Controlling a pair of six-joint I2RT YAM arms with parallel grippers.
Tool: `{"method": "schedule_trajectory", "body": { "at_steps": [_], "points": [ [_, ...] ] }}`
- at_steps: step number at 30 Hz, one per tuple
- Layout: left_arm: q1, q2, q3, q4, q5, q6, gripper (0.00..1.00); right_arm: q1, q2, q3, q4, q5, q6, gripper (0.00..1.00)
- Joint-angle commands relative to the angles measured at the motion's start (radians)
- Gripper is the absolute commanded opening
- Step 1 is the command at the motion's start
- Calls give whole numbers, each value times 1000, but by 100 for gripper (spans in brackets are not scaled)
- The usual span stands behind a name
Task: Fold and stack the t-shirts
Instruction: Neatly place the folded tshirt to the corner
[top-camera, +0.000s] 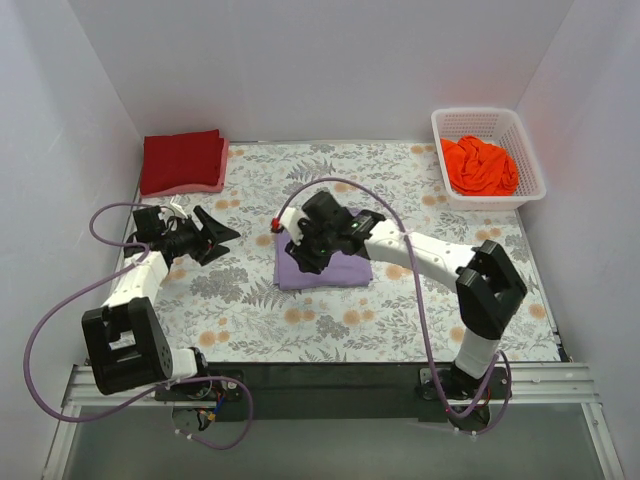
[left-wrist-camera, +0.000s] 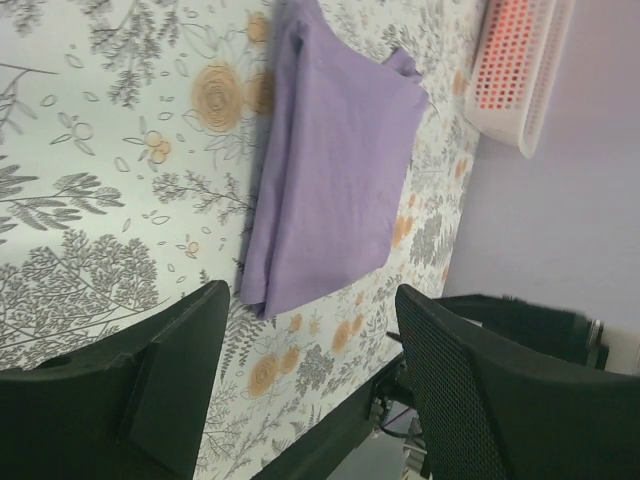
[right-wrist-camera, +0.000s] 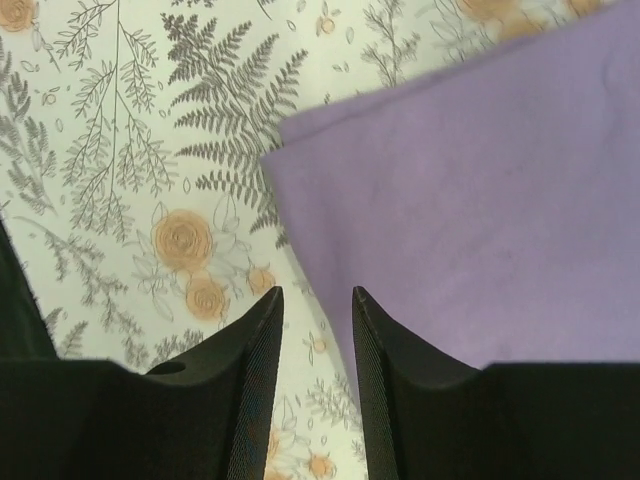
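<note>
Lavender shirt (left-wrist-camera: 330, 170): smooth soft cloth, folded into a flat rectangle, mid-table on your leaf-print table cloth (top-camera: 400, 190).
Dark red shirt (top-camera: 182, 160): folded square, far-left corner.
Orange shirt (top-camera: 480, 165): crumpled heap in the lattice basket (top-camera: 530, 170).
Your left gripper (left-wrist-camera: 310, 300): jaws wide, empty.
Your right gripper (right-wrist-camera: 316, 298): narrow gap, empty, over the lavender edge.

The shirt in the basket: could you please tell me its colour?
The shirt is bright orange, seen best in the top external view.
</note>
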Motion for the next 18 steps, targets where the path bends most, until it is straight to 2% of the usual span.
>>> {"method": "schedule_trajectory", "body": {
  "at_steps": [1, 4, 18],
  "points": [
    [14, 15, 50, -102, -94, 7, 66, 102, 68, 75, 40, 253, -69, 41],
    [14, 38, 51, -106, -110, 16, 66, 157, 136, 115, 42, 315, -95, 41],
    [15, 53, -6, -37, -113, -1, 67, 211, 306, 210, 74, 266, -71, 42]
  ]
}}
